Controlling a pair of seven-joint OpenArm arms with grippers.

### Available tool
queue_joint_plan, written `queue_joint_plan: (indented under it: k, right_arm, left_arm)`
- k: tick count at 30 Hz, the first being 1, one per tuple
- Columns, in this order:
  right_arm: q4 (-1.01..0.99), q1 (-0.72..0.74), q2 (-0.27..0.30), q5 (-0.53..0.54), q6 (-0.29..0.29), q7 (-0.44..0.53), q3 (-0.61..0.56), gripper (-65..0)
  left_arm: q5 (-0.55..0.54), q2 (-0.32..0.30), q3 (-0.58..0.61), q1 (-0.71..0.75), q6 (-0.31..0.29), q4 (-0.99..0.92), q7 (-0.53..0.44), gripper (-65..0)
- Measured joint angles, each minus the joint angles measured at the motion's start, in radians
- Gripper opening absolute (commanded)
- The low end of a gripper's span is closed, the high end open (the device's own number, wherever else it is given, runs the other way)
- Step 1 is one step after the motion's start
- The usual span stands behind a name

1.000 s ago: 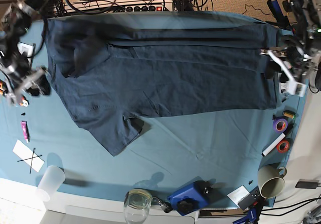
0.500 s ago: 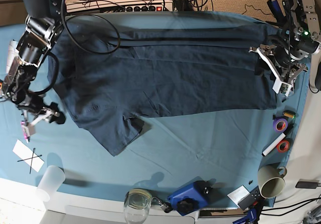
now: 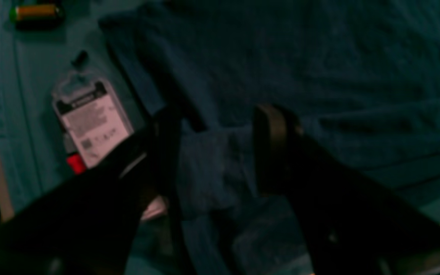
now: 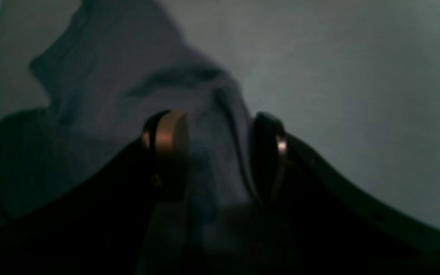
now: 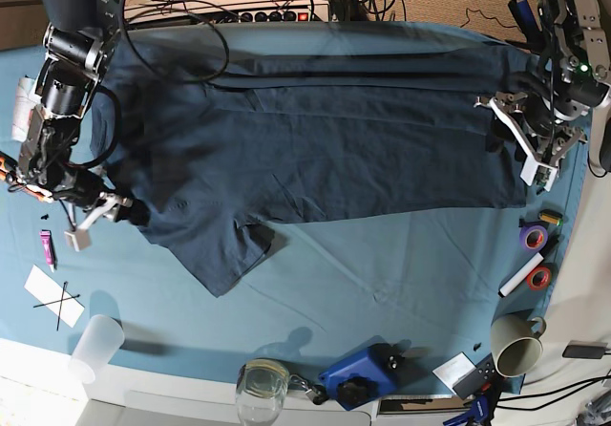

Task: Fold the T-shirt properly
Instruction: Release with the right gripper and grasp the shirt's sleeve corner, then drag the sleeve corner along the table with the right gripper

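While parted, both jaws straddle T-shirt (image 5: 315,149) fabric.

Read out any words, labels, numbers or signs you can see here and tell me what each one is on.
No text is legible.
White tag with black header, beside the T-shirt: printed lines and a small code, too blurred to read.
White paper on the tablecloth: a hand-drawn "X", no words.

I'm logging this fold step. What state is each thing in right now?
T-shirt: spread flat on the tablecloth, top edge folded over.
Left gripper: open, straddling the shirt's edge.
Right gripper: open, fabric between its fingers.
Mug: lying on its side.
Glass: upright.
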Motion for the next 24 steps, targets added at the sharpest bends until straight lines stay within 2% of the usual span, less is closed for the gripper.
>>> queue_joint_plan:
  k: [2,5,12,17,20,24]
  right_arm:
    - [0.003,0.0,0.003,0.017,0.005,0.001,-0.065,-46.5]
    - [0.006,0.001,0.002,0.026,0.004,-0.001,-0.124,-64.4]
    - [0.085,-0.014,-0.007,0.107,-0.006,-0.178,-0.113,-65.0]
    - [0.226,-0.063,-0.012,0.171,-0.013,-0.354,-0.089,-65.0]
    - [0.317,-0.118,-0.013,0.215,-0.018,-0.37,-0.09,-65.0]
    - [0.478,-0.219,-0.012,0.225,-0.062,-0.38,-0.091,-65.0]
  left_arm:
    - [0.0,0.0,0.0,-0.002,0.0,0.0,0.0,-34.1]
    - [0.0,0.0,0.0,-0.002,0.0,0.0,0.0,-34.1]
    - [0.0,0.0,0.0,-0.002,0.0,0.0,0.0,-34.1]
    - [0.0,0.016,0.0,-0.001,0.0,0.0,0.0,-34.1]
    - [0.0,0.044,0.0,-0.001,0.0,0.0,0.0,-34.1]
    - [0.0,0.073,0.0,-0.002,0.0,0.0,0.0,-34.1]
